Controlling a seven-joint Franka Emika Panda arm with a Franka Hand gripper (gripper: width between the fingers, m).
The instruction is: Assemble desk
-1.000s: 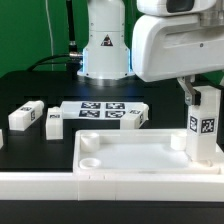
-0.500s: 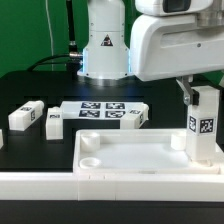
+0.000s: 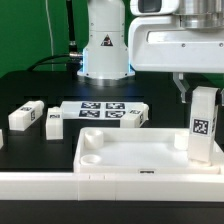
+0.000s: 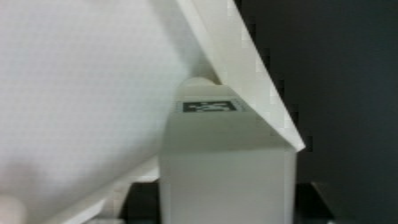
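**Layout, from the exterior view's left to its right.** The first loose leg [image 3: 22, 116] and second loose leg [image 3: 55, 118] lie on the black table [image 3: 35, 155], just beside each other. The marker board [image 3: 98, 110] lies next, with the third loose leg [image 3: 135, 117] at its right end. The desk slab [image 3: 140, 150] lies in front with its rim up, and the long white rail [image 3: 60, 188] runs along its near side. The held leg [image 3: 205, 125] stands upright in the slab's right-hand corner.

**End effector.** The gripper [image 3: 203, 92] sits over the held leg's upper end. Its jaws are partly closed and clamp the leg. One dark finger [image 3: 183, 92] shows against the leg's left flank. The wrist view shows the held leg [image 4: 222, 170] standing close beside the slab's rim [image 4: 240, 60].

**Hazards.**
- The leg may jam or seat crooked if it tilts off the socket axis. Whether it is fully seated cannot be told.
- The smooth plastic may slip in the jaws under twisting load.
- No clamp on the slab is visible, so side force could slide it. The rail probably checks movement toward the front only.

**Clearances.**
- The raised rim runs close beside the leg, so there is little lateral room there.
- The slab floor to the left of the leg is bare.
- The space above the leg is taken up by the wrist.
- The robot base [image 3: 105, 45] closes off the rear.
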